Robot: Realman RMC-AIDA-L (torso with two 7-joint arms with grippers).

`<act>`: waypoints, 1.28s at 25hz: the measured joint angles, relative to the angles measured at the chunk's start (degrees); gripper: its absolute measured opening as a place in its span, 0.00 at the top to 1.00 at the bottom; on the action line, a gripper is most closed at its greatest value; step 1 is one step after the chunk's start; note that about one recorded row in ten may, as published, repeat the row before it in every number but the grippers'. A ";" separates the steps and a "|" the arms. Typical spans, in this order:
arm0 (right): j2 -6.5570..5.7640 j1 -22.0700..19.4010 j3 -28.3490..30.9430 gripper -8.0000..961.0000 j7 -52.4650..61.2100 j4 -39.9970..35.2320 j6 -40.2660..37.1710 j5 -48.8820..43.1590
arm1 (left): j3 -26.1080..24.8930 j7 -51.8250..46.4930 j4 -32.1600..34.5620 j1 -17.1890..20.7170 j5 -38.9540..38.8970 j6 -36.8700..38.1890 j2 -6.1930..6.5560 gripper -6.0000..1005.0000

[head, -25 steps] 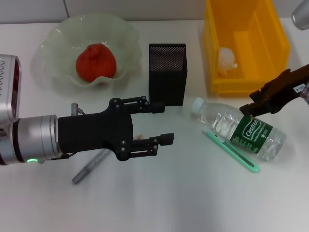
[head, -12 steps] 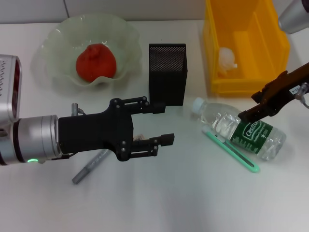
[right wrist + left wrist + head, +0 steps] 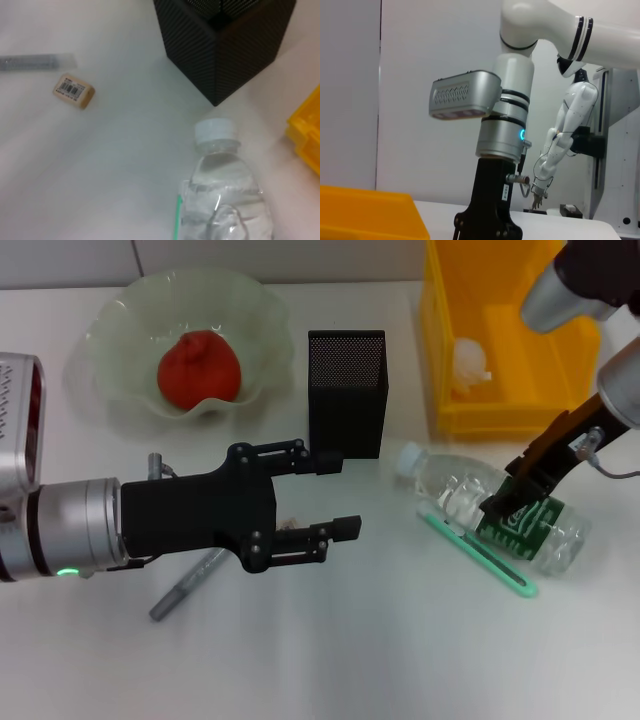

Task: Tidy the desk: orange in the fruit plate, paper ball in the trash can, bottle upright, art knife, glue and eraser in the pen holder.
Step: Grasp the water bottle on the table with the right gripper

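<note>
The lying bottle [image 3: 495, 508] is reached by the right gripper [image 3: 500, 502]; its jaws are partly open. A mid-body grip is advised before tipping upright.

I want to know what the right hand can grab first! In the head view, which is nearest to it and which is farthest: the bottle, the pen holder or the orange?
1. Bottle: lying under the right hand.
2. Pen holder: middle of desk.
3. Orange: far left, in the fruit plate.

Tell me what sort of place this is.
Probably a robotics lab staging an office desk: a white desk with a pen holder and yellow trash can, and another white robot arm standing behind.
</note>
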 joint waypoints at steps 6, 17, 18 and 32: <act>-0.03 0.87 -2.82 0.30 -0.14 2.95 2.62 0.00 | -0.01 0.00 0.00 0.06 0.00 -0.08 0.00 0.40; -0.04 2.25 -4.88 0.29 -0.31 8.03 5.81 -0.09 | -0.01 0.00 0.00 0.00 0.00 -0.84 0.00 0.41; -0.04 2.22 -4.88 0.29 -0.33 8.05 5.90 -0.09 | -0.01 0.00 0.00 -0.03 0.00 -0.92 0.00 0.41; -0.13 2.16 -4.88 0.29 -0.35 9.59 6.16 -1.60 | -0.01 0.00 0.00 -0.45 0.00 -1.33 0.00 0.41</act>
